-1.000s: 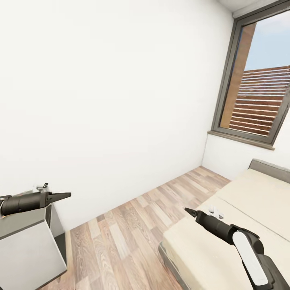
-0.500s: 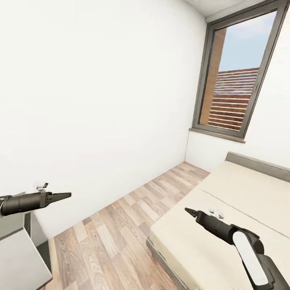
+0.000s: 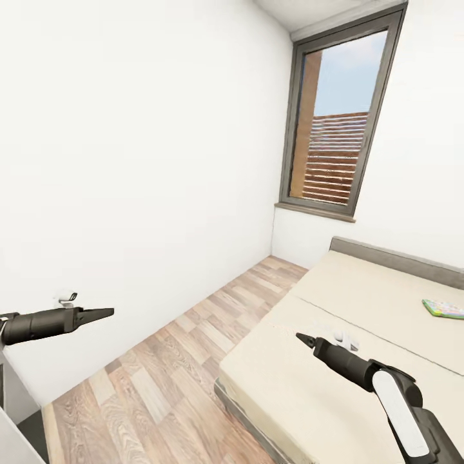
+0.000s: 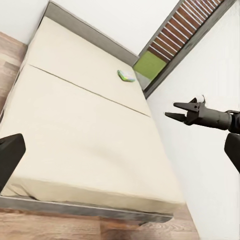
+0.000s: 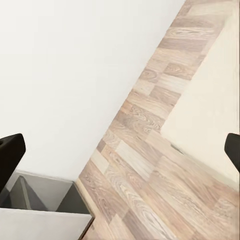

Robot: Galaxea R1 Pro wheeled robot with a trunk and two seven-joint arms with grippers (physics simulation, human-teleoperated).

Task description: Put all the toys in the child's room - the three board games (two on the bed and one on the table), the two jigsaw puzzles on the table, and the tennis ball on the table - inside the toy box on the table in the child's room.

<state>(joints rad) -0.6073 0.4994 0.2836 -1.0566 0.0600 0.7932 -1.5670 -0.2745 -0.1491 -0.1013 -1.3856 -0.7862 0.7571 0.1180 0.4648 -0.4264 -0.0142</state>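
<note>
A flat green board game lies on the far side of the bed, near the low grey headboard. The left wrist view shows the same board game on the beige mattress. My left gripper hangs open over the plank floor, well left of the bed. My right gripper is open above the near part of the mattress, about a metre short of the game. Its two fingers stand apart and hold nothing. The toy box, the puzzles and the tennis ball are out of view.
A tall dark-framed window is set in the wall behind the bed. Wood-plank floor runs between the white wall and the bed. A grey cabinet stands beside the wall at the near left.
The camera has swung right: window and bed slid left in the picture, the cabinet nearly left it, and the green board game came into view. Both arms keep their pose.
</note>
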